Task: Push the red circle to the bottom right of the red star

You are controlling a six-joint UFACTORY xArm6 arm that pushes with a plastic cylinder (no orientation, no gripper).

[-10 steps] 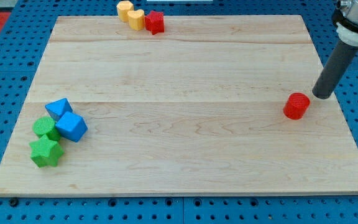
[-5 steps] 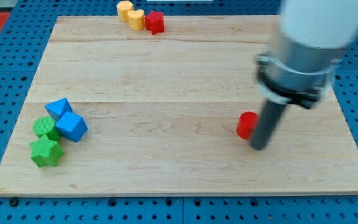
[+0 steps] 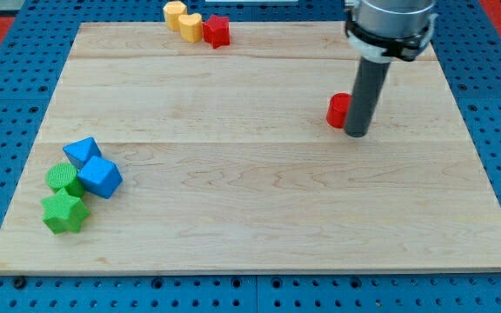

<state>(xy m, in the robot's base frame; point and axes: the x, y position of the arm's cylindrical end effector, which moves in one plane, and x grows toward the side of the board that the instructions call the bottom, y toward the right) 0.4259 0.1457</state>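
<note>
red circle: small rigid block [image 3: 338,109], in the upper right part of the surface [image 3: 250,200], well apart from the red star [image 3: 217,31] at the view's top edge
handling: we judge it light, stiff and not fragile; it should slide easily on smooth wood and may roll off the contact line because of its round side
where to push: no hold possible, so we press on its right, slightly lower flank to send it up-left toward the spot below-right of the star
my tip: [image 3: 356,134] touching or just beside the circle on its right, slightly lower
gripper: none on this rig, only a plain rod, nothing held
count red: 2, circle and star
count yellow: 2 [image 3: 174,14] [image 3: 190,26], beside the star
count blue: 2 [image 3: 81,151] [image 3: 101,176]
count green: 2 [image 3: 63,178] [image 3: 64,212]
total: 8 blocks
</note>
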